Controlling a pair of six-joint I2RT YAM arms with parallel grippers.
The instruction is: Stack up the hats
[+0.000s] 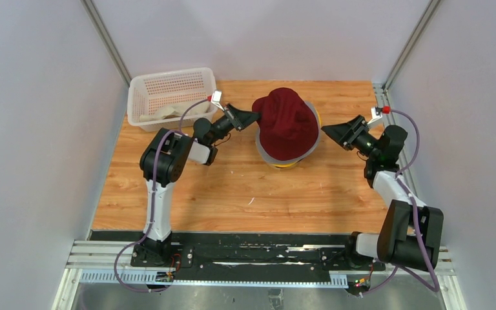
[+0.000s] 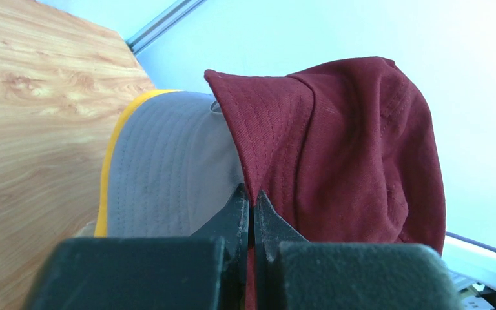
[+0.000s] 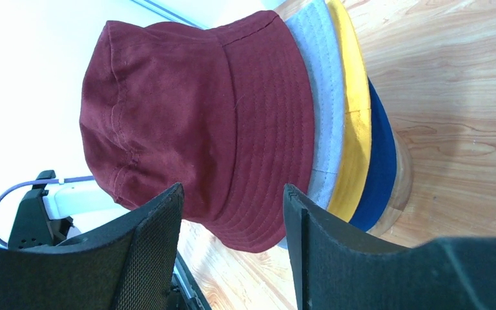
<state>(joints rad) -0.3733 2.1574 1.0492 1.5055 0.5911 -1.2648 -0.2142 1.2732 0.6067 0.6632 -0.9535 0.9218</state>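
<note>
A dark red hat [image 1: 286, 119] sits on top of a stack on the wooden stand [image 3: 402, 187]. Below it show the brims of a grey hat [image 3: 323, 97], a yellow hat [image 3: 355, 116] and a navy hat [image 3: 381, 168]. My left gripper [image 1: 255, 117] is at the stack's left side, shut on the dark red hat's brim [image 2: 258, 148], with the grey hat [image 2: 168, 174] just beside its fingertips. My right gripper [image 1: 328, 131] hovers open at the stack's right side, its fingers [image 3: 155, 226] just short of the dark red brim, holding nothing. A beige hat [image 1: 168, 113] lies in the basket.
The white perforated basket [image 1: 174, 84] stands at the back left of the wooden table [image 1: 232, 187]. Grey walls and metal posts close in the sides and back. The black rail with the arm bases runs along the near edge.
</note>
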